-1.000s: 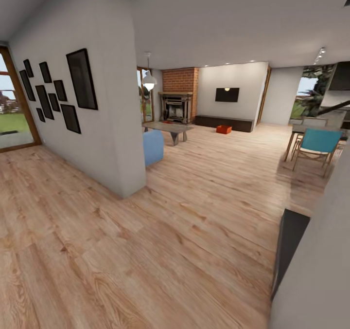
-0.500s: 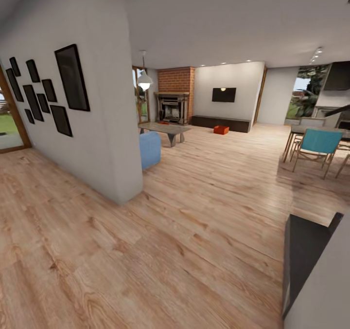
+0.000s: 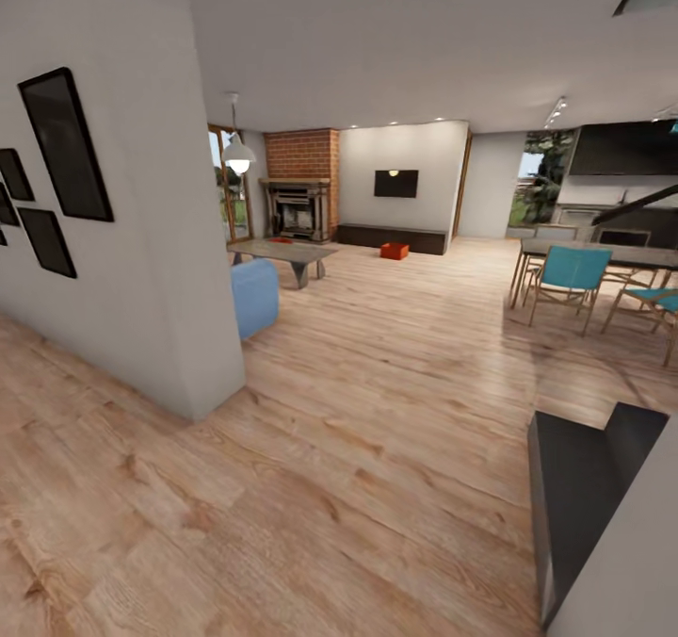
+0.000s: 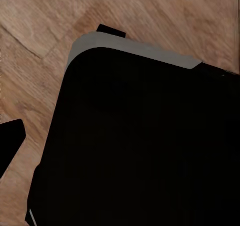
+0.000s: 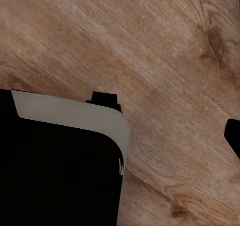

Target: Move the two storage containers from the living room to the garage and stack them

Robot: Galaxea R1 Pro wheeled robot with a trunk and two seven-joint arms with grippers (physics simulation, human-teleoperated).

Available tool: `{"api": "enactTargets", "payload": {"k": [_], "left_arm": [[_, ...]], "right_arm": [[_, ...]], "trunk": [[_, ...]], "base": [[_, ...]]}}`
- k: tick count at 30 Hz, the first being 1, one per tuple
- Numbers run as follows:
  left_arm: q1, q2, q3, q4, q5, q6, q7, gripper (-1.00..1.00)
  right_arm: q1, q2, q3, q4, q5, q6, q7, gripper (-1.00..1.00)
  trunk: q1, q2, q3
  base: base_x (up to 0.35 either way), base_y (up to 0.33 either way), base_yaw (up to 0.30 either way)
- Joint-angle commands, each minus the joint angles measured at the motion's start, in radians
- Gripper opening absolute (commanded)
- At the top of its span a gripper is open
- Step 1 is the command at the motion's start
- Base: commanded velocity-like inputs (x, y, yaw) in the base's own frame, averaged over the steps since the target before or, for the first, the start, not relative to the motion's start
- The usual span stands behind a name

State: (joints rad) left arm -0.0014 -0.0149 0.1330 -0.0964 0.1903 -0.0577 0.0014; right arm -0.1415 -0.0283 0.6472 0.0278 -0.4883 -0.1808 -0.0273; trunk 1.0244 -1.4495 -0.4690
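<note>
Far across the living room, one orange-red storage container (image 3: 394, 251) sits on the light wood floor in front of the dark low bench under the wall TV (image 3: 395, 183). A small red shape (image 3: 280, 239) shows beyond the grey low table (image 3: 285, 253) by the fireplace; it is too small to identify. A dark fingertip (image 4: 10, 141) of the left gripper shows at the edge of the left wrist view, over wood floor. A dark fingertip (image 5: 233, 136) of the right gripper shows likewise in the right wrist view. Nothing is held.
A white wall corner (image 3: 202, 335) with black frames juts in close on the left. A blue sofa end (image 3: 254, 296) lies behind it. Dining table and teal chairs (image 3: 570, 274) stand at right. Dark stair steps are near right. My black base (image 4: 150, 151) is below.
The head camera has moved forward and turned, so the whole picture has shifted left. The wall corner is nearer and more of the dining area shows. The container has not moved.
</note>
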Motion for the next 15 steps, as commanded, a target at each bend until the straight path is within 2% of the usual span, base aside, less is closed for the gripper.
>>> {"api": "enactTargets", "payload": {"k": [1,10,15], "left_arm": [[0.000,0.000,0.007,0.000,0.001,-0.002,0.000,1.00],[0.000,0.000,0.007,0.000,0.001,-0.002,0.000,1.00],[0.000,0.000,0.007,0.000,0.001,-0.002,0.000,1.00]], "right_arm": [[-0.001,0.000,0.009,0.003,-0.007,-0.005,0.000,1.00],[-0.001,-0.001,0.008,0.003,-0.007,-0.005,0.000,1.00],[-0.001,-0.002,0.008,0.003,-0.007,-0.005,0.000,1.00]], "trunk": [[0.001,0.000,-0.001],[0.001,0.000,-0.001],[0.001,0.000,-0.001]], "base": [[0.323,0.128,-0.248],[0.323,0.125,-0.248],[0.323,0.061,-0.247]]}}
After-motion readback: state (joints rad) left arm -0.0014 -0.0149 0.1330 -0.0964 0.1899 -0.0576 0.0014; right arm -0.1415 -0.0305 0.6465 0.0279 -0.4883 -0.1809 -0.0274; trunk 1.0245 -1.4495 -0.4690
